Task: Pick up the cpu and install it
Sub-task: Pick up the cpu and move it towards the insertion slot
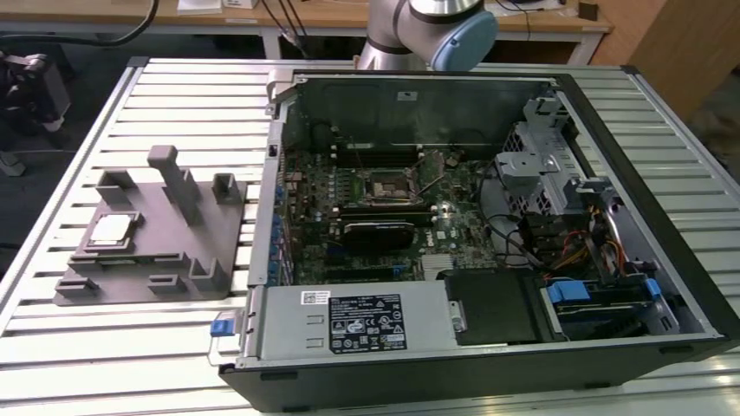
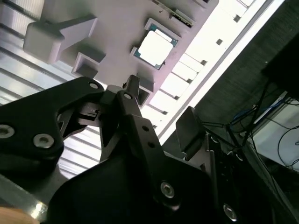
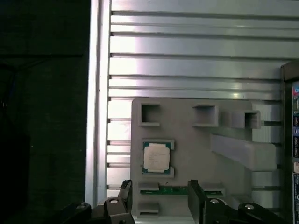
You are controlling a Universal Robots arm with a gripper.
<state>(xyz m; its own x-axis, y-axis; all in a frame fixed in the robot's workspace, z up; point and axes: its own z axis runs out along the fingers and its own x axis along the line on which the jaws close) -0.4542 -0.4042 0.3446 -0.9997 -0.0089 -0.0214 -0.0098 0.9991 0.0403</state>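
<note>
Cpu flat, face-up on fixture

a ribbed metal table carries a grey fixture beside an open computer case

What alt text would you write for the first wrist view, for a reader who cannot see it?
A pale silver cpu lies flat and untouched in its holder on the grey fixture. The gripper hovers well away from it, open and empty. The grey fixture rests on a slatted metal table.
</note>
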